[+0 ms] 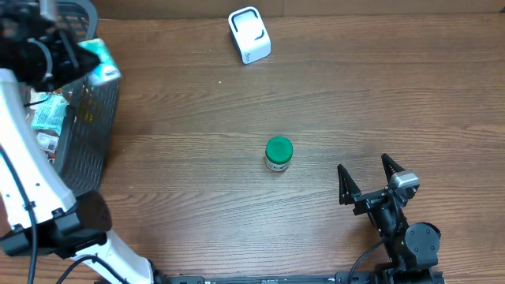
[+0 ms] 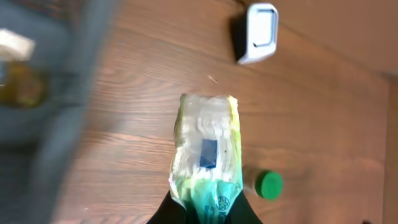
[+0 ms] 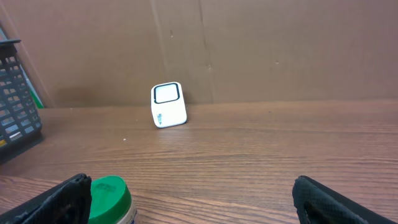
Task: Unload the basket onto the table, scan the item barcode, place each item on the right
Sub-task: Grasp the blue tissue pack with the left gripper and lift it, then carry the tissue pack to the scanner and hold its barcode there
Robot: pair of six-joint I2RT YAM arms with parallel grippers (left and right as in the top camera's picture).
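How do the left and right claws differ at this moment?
The left claw is shut on a green-and-white packet; the right claw is open and empty. The left claw is raised by the plastic basket; the right claw sits low near the green-lidded jar. Both have black fingers.

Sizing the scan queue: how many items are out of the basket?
2. A green-lidded jar stands mid-table; a packet is held in the left gripper near the edge of the basket. More items inside it are partly hidden.
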